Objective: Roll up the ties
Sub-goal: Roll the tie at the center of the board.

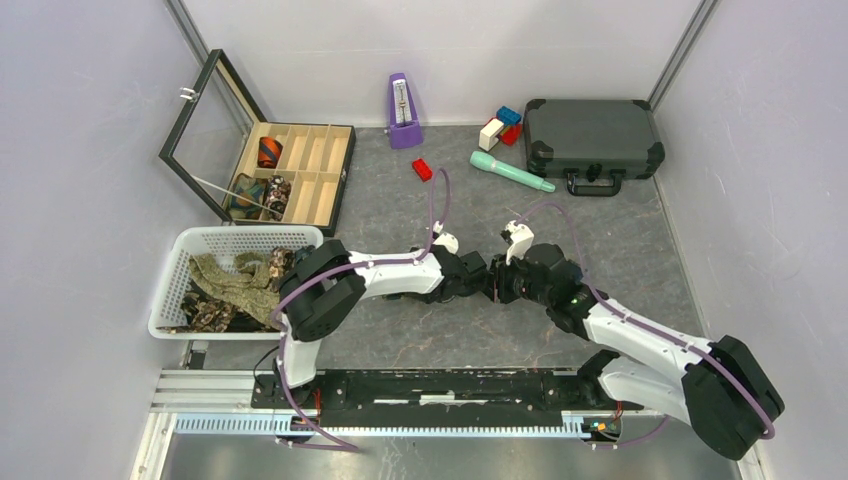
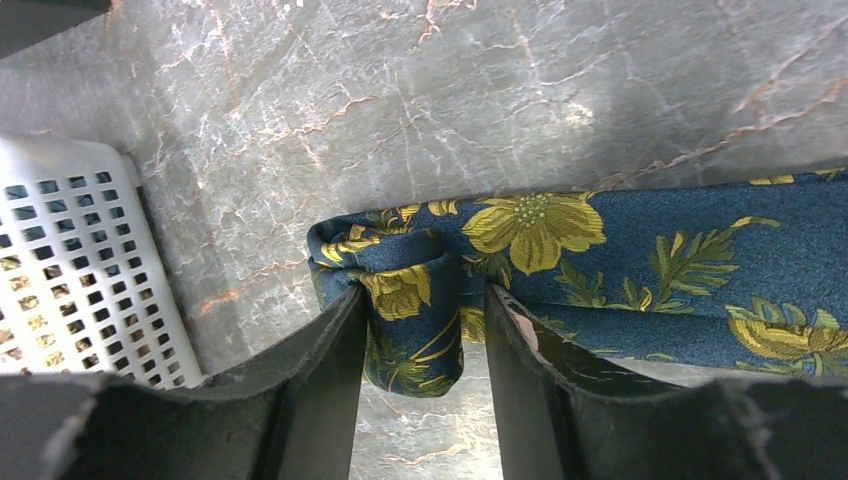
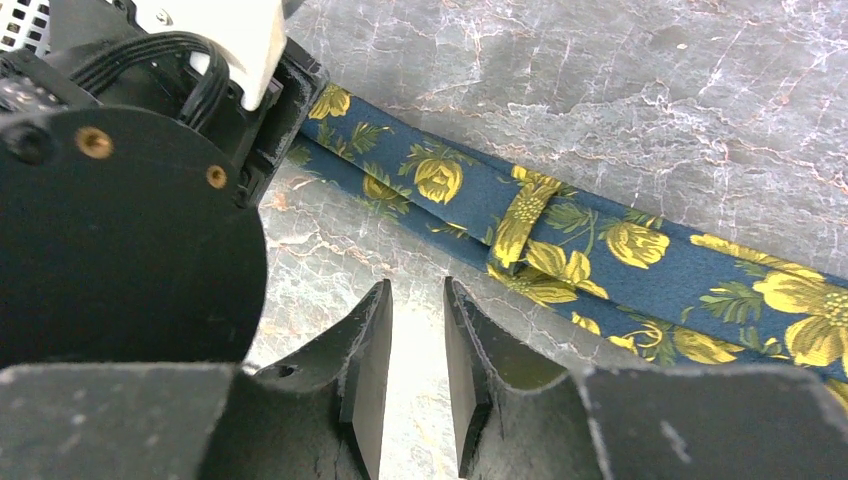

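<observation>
My left claw (image 2: 425, 300) is opening around a navy floral tie (image 2: 640, 270) at its rolled end on the grey marbled surface (image 2: 400, 100). My right claw (image 3: 415, 290) is slightly parted and empty. Pale walls (image 1: 450, 40) surround us.

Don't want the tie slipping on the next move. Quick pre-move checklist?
1. Left gripper pinching tie's rolled end: not ok, opening around it.
2. Right gripper empty, jaws slightly apart: ok.
3. Right gripper over tie: not ok, beside it, over bare table.
4. Tie's loose length flat, untwisted: ok where visible.
5. Basket apart from rolled end: ok.
6. Roll tightness: cannot tell.
</observation>
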Controlling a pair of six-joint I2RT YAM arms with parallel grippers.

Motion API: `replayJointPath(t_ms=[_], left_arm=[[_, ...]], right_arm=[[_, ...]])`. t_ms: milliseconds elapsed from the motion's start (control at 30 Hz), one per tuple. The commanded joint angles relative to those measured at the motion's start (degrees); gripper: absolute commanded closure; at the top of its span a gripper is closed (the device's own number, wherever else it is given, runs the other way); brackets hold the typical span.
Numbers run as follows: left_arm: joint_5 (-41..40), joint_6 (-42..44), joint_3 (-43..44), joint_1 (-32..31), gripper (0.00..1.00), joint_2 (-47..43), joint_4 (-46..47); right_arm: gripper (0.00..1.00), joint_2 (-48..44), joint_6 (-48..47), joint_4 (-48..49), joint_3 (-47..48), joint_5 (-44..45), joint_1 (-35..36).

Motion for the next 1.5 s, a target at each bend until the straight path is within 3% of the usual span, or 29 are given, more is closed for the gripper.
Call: replayJointPath(t_ms=[0,533,1167,1467], left_arm=[[6.24,0.05,-1.22,-0.22,0.44,-2.62,7.06],[6.84,1.87,-2.92,0.24,0.38,-9.26,9.02],[15.19,6.98,-6.90,2.52,0.11,-22.66,16.09],[17.95,8.51,-12.75,6.36,0.00,-35.08,16.68]], right_arm=[[0.68,-1.72,-0.54,-0.90,1.84,1.32,-0.23],[0.66,-3.68,-0.54,-4.27,5.77,3.89,-0.21],[0.64,0.00,-0.29,-5.07,10.06,6.88,-0.22],[0.49,6.05,0.55,-1.87,12.86,3.14,-0.20]])
